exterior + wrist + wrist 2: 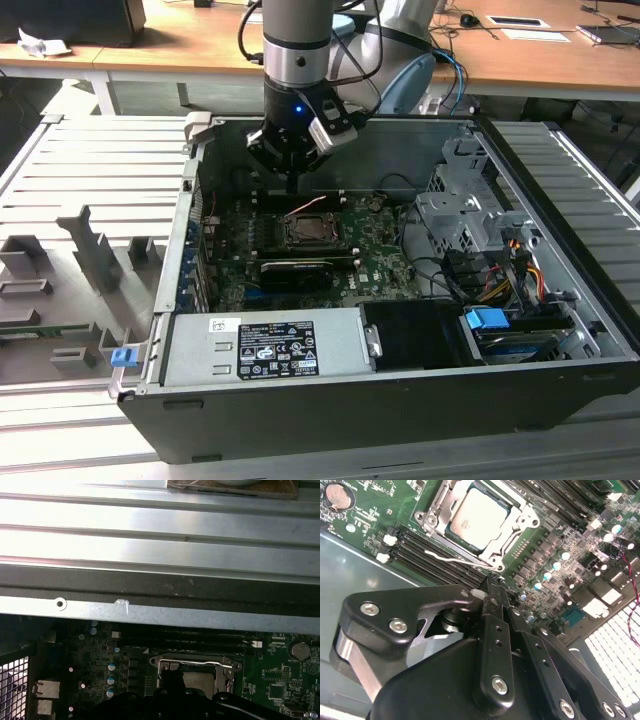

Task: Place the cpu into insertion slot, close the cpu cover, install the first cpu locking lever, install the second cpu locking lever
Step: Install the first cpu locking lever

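Cpu seated in insertion slot, cpu cover down, hand fingers together and empty above; lever step likely, needs pressing the lever under its hook.

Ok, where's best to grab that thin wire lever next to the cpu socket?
The lever slants up from the socket rim, with the memory slots close beside it. Probably take its bent end from straight above, pinching across the wire. A sideways approach looks cramped.
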